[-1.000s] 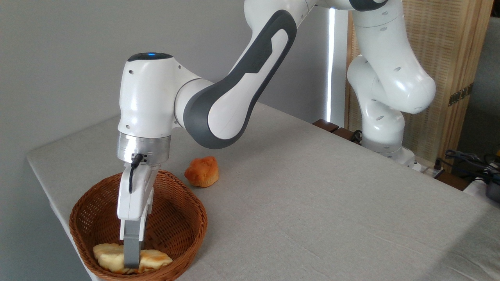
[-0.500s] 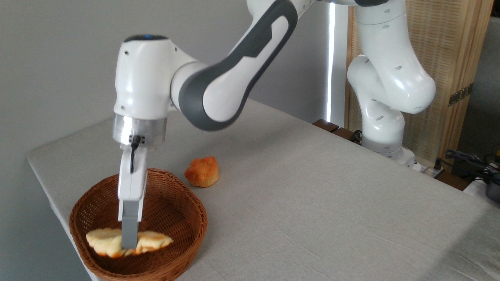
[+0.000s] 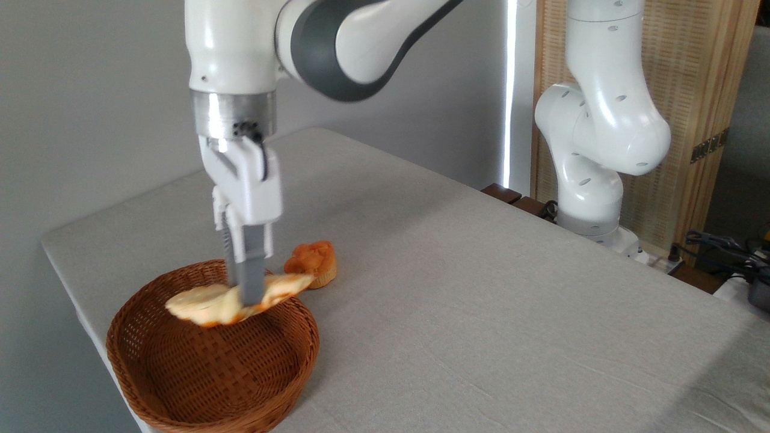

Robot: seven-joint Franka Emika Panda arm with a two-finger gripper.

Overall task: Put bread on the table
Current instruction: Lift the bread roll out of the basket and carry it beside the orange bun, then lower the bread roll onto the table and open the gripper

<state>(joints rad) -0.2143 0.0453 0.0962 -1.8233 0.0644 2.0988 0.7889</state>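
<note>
The gripper (image 3: 245,297) is clamped around the middle of the bread (image 3: 237,300), its fingers (image 3: 252,264) pointing straight down from the white arm (image 3: 361,42) above. The bread is a pale-yellow elongated loaf, held in the air above the brown wicker basket (image 3: 210,373), over the basket's far rim and clear of its floor. The loaf tilts slightly, its right end higher than its left; it is somewhat blurred, so its surface detail is hard to read. Just beyond the basket's far-right rim, an orange muffin (image 3: 313,264) sits on the bench (image 3: 481,300), and the loaf's raised right end overlaps the muffin in the picture. The basket stands near the bench's left front corner, and its inside shows only bare weave.
</note>
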